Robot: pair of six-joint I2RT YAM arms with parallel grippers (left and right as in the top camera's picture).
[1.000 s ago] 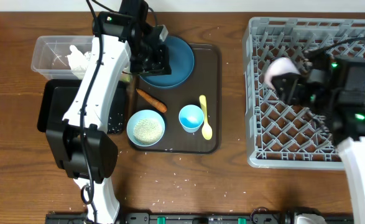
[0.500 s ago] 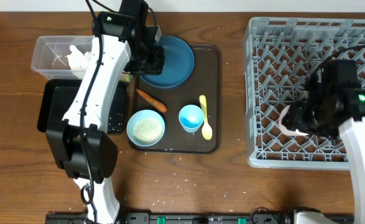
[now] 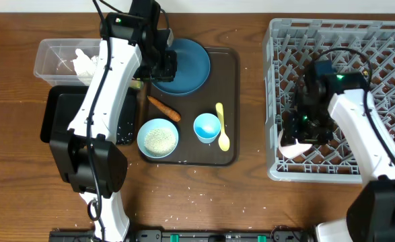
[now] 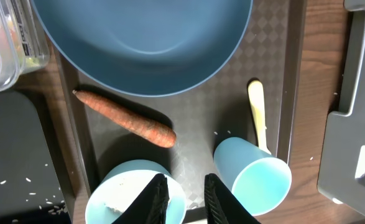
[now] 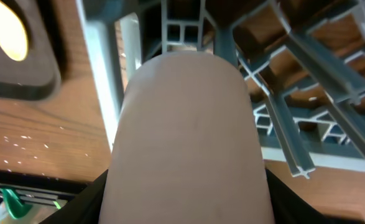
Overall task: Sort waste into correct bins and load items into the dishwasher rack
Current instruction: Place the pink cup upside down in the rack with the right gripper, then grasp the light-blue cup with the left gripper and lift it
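Pale pink in the right gripper [image 3: 303, 129] — clamped around the pale pink cup [image 3: 293, 146], low over the lower left corner of the dishwasher rack [image 3: 278, 81], right of frame. Not yet let go, so only nearly loaded, by the look of it. Nothing else seen standing in the rack.

Left to load, all on the brown serving tray [image 3: 231, 60] at centre: dark blue plate [image 3: 187, 67], light blue cup [image 3: 206, 128], yellow spoon [image 3: 221, 126], small bowl [image 3: 158, 138] holding rice.

Left to bin: carrot piece [image 3: 163, 106] below the plate, plus loose rice grains [image 3: 197, 195] scattered on the surface.

Already binned: white tissue [image 3: 83, 62] in the clear tub [image 3: 49, 57], upper left; a few grains in the black tray [image 3: 59, 117] below it.

Left gripper [image 3: 162, 64] hovers over the plate's left edge — fingers narrowly parted, holding nothing. Early in the job, judging from this.
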